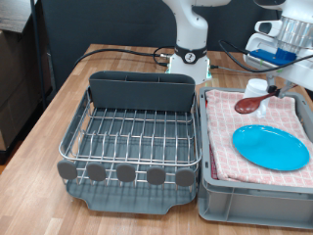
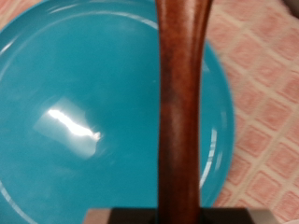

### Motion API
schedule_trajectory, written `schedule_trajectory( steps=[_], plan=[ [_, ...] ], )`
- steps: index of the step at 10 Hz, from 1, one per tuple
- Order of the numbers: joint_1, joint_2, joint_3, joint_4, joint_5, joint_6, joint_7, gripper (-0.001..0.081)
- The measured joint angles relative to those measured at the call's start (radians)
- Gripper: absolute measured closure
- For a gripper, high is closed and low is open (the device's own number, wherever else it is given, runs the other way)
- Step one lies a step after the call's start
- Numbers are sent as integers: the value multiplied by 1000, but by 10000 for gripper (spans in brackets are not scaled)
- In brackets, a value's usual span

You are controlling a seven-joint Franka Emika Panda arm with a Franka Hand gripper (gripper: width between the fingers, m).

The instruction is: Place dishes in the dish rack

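Observation:
The dark reddish-brown wooden spoon [image 1: 252, 102] hangs over the checkered cloth [image 1: 235, 147], bowl end towards the exterior view's left. My gripper [image 1: 279, 88] is at its middle and shut on it. In the wrist view the spoon handle [image 2: 182, 103] runs through the middle of the picture, above the light-blue plate [image 2: 75, 112]. The plate [image 1: 270, 147] lies flat on the cloth. A small white mug [image 1: 256, 86] stands just behind the spoon. The dish rack [image 1: 132, 137] with its grey cutlery holder [image 1: 142, 90] stands at the exterior view's left and holds no dishes.
The grey bin [image 1: 254, 204] with the checkered cloth sits right beside the rack. A row of round grey knobs [image 1: 125, 173] lines the rack's front. The robot base [image 1: 191, 59] and cables stand behind the rack. The wooden table's edge runs along the exterior view's left.

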Motion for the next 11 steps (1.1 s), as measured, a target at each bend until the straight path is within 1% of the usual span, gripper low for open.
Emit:
schedule_trajectory(
  steps=[2,4,5,6,7,8,11],
  plan=[
    [-1,-67,-21,-44,26,-53,89,714],
    [-2,-137,-48,-83,59,-93,118,714],
    [-2,-175,-56,-109,74,-101,128,714],
    [-1,-171,-56,-107,73,-100,123,714],
    [-1,-171,-60,-111,79,-99,138,714],
    [-1,-183,-69,-122,97,-118,157,714],
    [-1,-280,-107,-200,143,-159,171,714]
  ],
)
